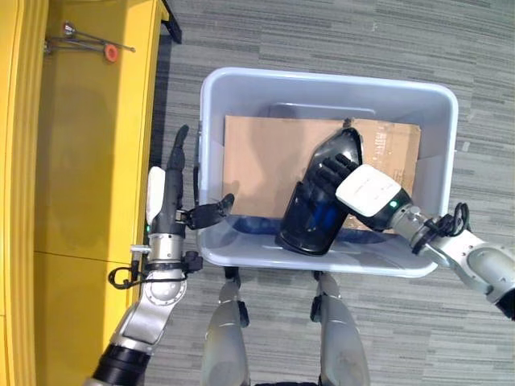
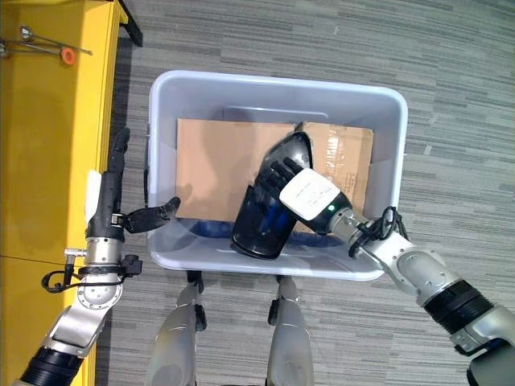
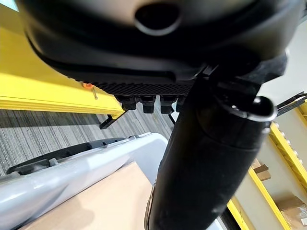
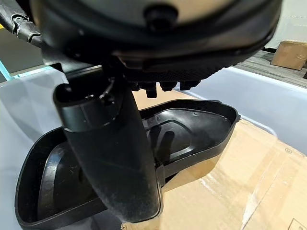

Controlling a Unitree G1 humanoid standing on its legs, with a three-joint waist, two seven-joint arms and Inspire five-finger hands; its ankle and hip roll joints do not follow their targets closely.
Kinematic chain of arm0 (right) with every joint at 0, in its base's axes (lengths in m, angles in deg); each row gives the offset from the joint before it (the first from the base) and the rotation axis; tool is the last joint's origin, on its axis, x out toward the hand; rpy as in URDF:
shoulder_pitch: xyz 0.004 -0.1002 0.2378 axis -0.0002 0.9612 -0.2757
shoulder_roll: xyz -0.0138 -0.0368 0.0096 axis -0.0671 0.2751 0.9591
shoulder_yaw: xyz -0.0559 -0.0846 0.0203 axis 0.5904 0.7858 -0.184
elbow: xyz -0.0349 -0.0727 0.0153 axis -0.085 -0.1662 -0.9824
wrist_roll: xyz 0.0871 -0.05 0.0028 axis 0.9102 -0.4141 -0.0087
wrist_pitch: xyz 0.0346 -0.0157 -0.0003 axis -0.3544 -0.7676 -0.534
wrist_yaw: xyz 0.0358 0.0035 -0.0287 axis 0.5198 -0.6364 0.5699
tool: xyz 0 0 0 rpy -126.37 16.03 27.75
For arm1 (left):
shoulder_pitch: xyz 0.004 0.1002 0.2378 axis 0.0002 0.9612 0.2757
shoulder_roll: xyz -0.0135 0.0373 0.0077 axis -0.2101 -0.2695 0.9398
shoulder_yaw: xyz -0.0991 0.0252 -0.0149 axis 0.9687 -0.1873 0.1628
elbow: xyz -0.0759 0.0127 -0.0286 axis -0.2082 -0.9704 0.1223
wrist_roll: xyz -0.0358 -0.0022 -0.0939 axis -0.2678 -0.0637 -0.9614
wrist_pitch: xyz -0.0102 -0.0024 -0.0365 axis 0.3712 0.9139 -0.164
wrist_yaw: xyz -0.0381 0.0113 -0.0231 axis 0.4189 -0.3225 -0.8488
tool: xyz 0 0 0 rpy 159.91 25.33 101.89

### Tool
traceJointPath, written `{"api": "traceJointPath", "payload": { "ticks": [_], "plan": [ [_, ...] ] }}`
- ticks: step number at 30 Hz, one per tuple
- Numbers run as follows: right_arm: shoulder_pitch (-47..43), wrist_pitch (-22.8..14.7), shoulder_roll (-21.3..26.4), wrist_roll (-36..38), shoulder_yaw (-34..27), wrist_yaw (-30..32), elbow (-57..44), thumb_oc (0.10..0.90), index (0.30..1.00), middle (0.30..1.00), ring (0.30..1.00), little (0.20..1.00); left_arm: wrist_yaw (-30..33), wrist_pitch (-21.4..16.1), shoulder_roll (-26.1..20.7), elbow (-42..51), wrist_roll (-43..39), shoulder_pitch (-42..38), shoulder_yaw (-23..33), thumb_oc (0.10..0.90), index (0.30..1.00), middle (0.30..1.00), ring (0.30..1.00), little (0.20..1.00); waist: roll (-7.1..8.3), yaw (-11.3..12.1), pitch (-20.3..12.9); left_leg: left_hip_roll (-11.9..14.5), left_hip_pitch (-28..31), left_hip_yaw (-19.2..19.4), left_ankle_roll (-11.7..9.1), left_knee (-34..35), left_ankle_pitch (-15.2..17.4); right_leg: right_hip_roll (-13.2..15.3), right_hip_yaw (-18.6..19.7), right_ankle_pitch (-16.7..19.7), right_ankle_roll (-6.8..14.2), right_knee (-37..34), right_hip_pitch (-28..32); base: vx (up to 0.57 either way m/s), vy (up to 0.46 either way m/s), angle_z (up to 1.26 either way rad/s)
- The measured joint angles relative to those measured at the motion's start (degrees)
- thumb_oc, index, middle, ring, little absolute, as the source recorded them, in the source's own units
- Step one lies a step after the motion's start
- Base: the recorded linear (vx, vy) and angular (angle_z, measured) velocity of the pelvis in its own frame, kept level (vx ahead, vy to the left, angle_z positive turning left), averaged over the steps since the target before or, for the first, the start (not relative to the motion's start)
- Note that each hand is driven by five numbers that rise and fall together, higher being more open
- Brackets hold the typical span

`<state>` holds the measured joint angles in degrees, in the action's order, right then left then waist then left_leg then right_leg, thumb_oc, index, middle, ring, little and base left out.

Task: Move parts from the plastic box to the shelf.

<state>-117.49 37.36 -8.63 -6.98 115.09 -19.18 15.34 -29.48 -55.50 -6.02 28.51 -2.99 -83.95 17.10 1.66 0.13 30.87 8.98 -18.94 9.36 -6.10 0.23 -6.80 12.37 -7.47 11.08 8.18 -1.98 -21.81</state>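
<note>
Closest to the head camera, along the near wall of the plastic box (image 1: 241,256), the right hand (image 1: 338,173) reaches in from the near right corner and has its fingers open over a black moulded part (image 1: 318,201), a shallow shell that leans tilted against that wall with its narrow end up over the cardboard sheet (image 1: 265,161) lining the box floor. In the right wrist view the thumb lies across the part's hollow inside, but the grip is not yet set, and the part is not yet clear of the box. The left hand (image 1: 165,197) hangs outside the box's left wall, fingers straight and holding nothing, thumb pointing at the rim. Beyond it, along the left, runs the yellow shelf (image 1: 88,145), bare of black parts as far as shown (a thin metal tool with an orange tip (image 1: 88,44) lies near its far end). Judging by this, the transfer is barely begun: gripping, lifting, carrying and placing all remain.
</note>
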Motion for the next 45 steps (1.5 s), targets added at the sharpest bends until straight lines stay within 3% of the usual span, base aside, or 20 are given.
{"api": "traceJointPath", "payload": {
  "ticks": [20,25,28,29,33,38,45],
  "plan": [
    [1.84,-0.05,-2.87,0.28,3.61,0.06,5.38,0.9,1.0,1.0,1.0,1.0,1.49,-0.07,0.06,-0.15,0.03,0.57,-0.62,0.9,1.0,1.0,1.0,1.0,-1.26,-0.27,0.01,-0.15,-4.95,0.35,1.26,-0.01,-0.91,0.44,0.83,-1.13,0.16,4.15,-7.24,0.0,-0.004,0.0],
    [0.24,0.06,-5.55,0.68,3.92,1.88,7.76,0.9,1.0,1.0,1.0,1.0,1.84,-0.07,0.17,-0.24,0.0,0.61,-0.63,0.9,1.0,1.0,1.0,1.0,-1.51,-0.42,-0.01,-0.25,-6.25,0.14,1.56,0.06,-1.37,0.66,0.97,-1.65,0.04,6.04,-9.31,0.0,0.0,0.01],
    [-3.34,0.43,-9.49,-0.02,5.28,4.31,12.56,0.9,1.0,1.0,1.0,1.0,2.47,-0.11,1.37,-0.39,-0.03,0.57,-0.62,0.9,1.0,1.0,1.0,1.0,-2.14,-0.79,-0.12,-0.36,-6.94,0.01,1.43,0.05,-1.77,1.1,1.0,-2.03,0.16,7.25,-10.51,0.0,0.001,0.04],
    [-5.67,0.97,-12.11,-0.11,6.34,5.18,14.93,0.4,0.3,0.3,0.3,0.3,2.65,-0.11,1.8,-0.77,-0.05,0.46,-0.63,0.9,1.0,1.0,1.0,1.0,-2.33,-0.8,-0.1,-0.59,-7.33,0.07,1.49,0.06,-2.01,1.22,1.46,-2.33,0.07,8.3,-11.56,0.0,0.0,0.0],
    [-10.38,3.41,-19.03,-2.29,7.47,8.79,20.96,0.4,0.3,0.3,0.3,0.3,3.03,-0.15,4.35,-2.61,-0.2,-0.47,-1.38,0.9,1.0,1.0,1.0,1.0,-4.15,-1.34,-0.3,-0.74,-8.13,-0.07,1.74,0.27,-2.37,1.46,1.64,-2.44,-0.05,9.63,-12.99,0.0,-0.004,0.02],
    [-11.0,3.72,-19.95,-3.32,8.23,11.06,20.48,0.4,0.3,0.3,0.3,0.3,3.78,-0.35,4.54,-2.47,-0.19,-1.23,-2.22,0.9,1.0,1.0,1.0,1.0,-5.54,-1.53,-0.51,-0.66,-8.13,-0.12,2.07,0.66,-2.82,1.52,1.9,-2.52,-0.2,10.71,-13.7,0.0,0.0,0.0],
    [-10.54,3.52,-21.37,-3.4,8.22,11.68,20.14,0.4,0.3,0.3,0.3,0.3,3.9,-0.69,6.06,-2.47,-0.2,-1.99,-2.23,0.9,1.0,1.0,1.0,1.0,-5.72,-1.49,-0.61,-0.32,-7.86,-0.25,2.37,0.65,-3.12,1.38,1.69,-2.78,-0.75,11.77,-13.75,0.0,0.002,0.0]
  ]
}}
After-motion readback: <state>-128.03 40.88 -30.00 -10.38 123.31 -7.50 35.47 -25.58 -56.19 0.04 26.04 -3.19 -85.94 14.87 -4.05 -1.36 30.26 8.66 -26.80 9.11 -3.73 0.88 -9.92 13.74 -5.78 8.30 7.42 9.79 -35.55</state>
